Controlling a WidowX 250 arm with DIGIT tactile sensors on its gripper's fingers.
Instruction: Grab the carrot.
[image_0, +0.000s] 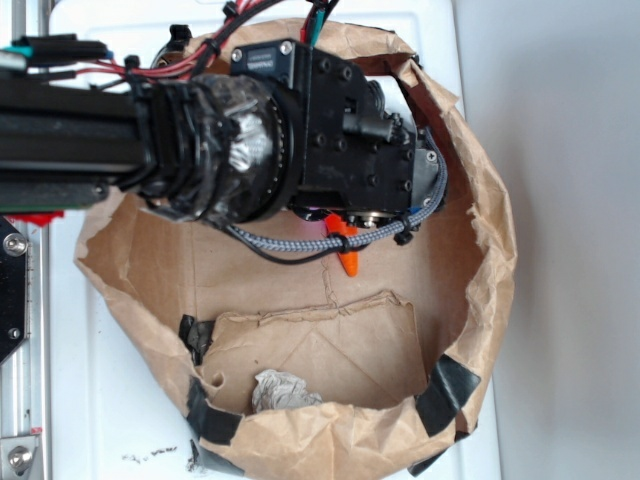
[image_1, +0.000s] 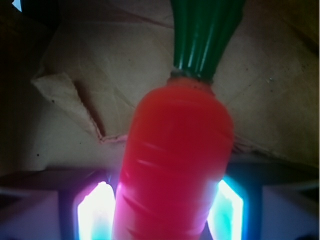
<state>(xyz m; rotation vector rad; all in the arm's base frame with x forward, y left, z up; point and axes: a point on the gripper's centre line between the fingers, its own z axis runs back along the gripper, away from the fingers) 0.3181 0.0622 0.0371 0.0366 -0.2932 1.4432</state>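
The carrot (image_1: 175, 165) sits between the gripper (image_1: 162, 210) fingers at lower centre, inside the paper bag (image_0: 480, 200). A crumpled paper ball (image_0: 280, 390) lies at the bag's lower left.

Carrot (image_1: 175, 165) between end effector (image_1: 162, 210) fingers

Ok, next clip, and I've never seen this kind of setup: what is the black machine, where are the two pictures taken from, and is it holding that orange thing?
The black machine is a robot arm, reaching in from the left over a torn brown paper bag on a white surface. The exterior picture looks down on it from above; the wrist picture comes from a camera mounted on the arm, just behind its gripper. There the carrot, orange with a green stem, sits between the two glowing fingers, which press its sides, so it looks gripped. From above only its orange tip shows below the gripper. A crumpled scrap of paper lies in the bag.
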